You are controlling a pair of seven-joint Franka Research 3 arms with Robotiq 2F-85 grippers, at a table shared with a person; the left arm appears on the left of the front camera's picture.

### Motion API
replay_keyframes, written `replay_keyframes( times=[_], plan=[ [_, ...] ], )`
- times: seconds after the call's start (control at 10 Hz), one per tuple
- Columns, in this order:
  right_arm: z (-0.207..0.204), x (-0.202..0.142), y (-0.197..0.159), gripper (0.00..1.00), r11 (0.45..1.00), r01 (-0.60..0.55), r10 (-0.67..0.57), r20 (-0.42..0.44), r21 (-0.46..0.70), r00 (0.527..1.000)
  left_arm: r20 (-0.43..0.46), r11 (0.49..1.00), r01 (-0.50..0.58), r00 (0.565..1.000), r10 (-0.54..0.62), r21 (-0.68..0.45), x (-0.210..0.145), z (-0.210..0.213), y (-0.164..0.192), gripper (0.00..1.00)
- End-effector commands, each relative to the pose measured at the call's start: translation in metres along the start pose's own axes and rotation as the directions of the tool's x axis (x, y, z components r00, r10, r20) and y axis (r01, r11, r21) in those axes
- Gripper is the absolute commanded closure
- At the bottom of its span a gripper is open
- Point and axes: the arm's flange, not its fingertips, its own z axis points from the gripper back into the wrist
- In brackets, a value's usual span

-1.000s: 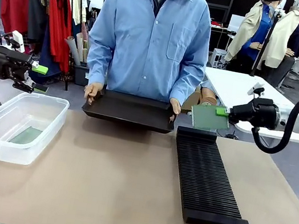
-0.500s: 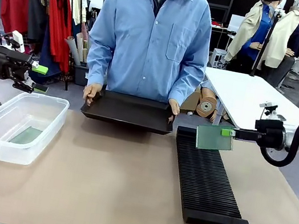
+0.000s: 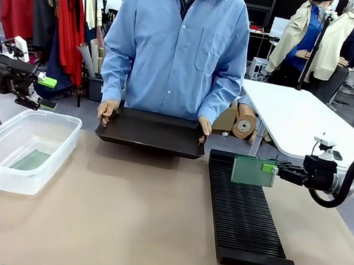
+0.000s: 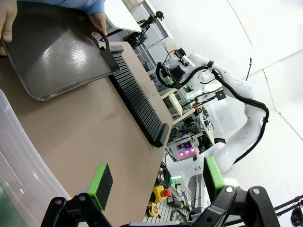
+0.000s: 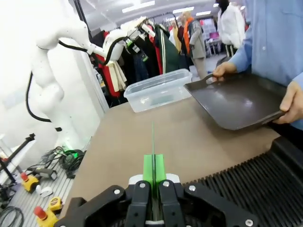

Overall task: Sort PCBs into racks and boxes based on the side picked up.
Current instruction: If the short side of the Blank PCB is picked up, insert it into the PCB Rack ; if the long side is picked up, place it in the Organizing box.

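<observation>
My right gripper (image 3: 269, 168) is shut on a green PCB (image 3: 253, 171), holding it upright on edge just above the far end of the long black ribbed rack (image 3: 245, 213). In the right wrist view that PCB (image 5: 153, 142) shows edge-on as a thin line between the green pads, over the rack (image 5: 255, 184). My left gripper (image 3: 47, 92) hangs open and empty at the far left, above the clear plastic box (image 3: 20, 148). A second PCB (image 3: 30, 160) lies flat in that box. In the left wrist view my left gripper (image 4: 156, 177) stands wide open over the table.
A person in a blue shirt holds a shallow black tray (image 3: 152, 131) by both ends at the table's far edge, its right corner close to the rack. A white table (image 3: 296, 116) stands behind on the right. Brown tabletop (image 3: 122, 212) lies bare between box and rack.
My right gripper has come down and slightly right with the PCB, turning it from tilted to upright just over the rack's far end. The left arm has stayed still.
</observation>
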Motion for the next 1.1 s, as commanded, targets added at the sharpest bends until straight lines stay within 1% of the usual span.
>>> replay_keyframes(
  times=[0.0, 0.1, 0.3, 0.4, 0.7, 1.0],
  plan=[
    [-0.003, -0.003, -0.017, 1.0, 0.997, -0.08, 0.079, 0.038, 0.016, 0.996, 0.002, 1.0, 0.004, 1.0, -0.004, 0.0, 0.001, 0.001, -0.002, 0.0],
    [-0.006, -0.007, -0.026, 1.0, 0.995, -0.1, 0.099, 0.041, 0.015, 0.994, 0.002, 1.0, 0.004, 1.0, -0.004, 0.0, 0.001, 0.001, -0.002, 0.0],
    [-0.008, -0.016, -0.039, 1.0, 0.994, -0.104, 0.104, 0.029, 0.014, 0.994, 0.002, 1.0, 0.004, 1.0, -0.004, 0.0, 0.001, 0.001, -0.002, 0.0],
    [-0.011, -0.025, -0.048, 1.0, 0.994, -0.11, 0.11, -0.007, 0.012, 0.994, 0.002, 1.0, 0.004, 1.0, -0.004, 0.0, 0.001, 0.001, -0.002, 0.0],
    [-0.008, -0.031, -0.065, 1.0, 0.987, -0.158, 0.158, -0.04, -0.01, 0.987, 0.002, 1.0, 0.004, 1.0, -0.004, 0.0, 0.001, 0.001, -0.002, 0.0],
    [-0.007, -0.04, -0.076, 1.0, 0.987, -0.159, 0.158, -0.004, -0.014, 0.987, 0.002, 1.0, 0.004, 1.0, -0.004, 0.0, 0.001, 0.001, -0.002, 0.0]
  ],
)
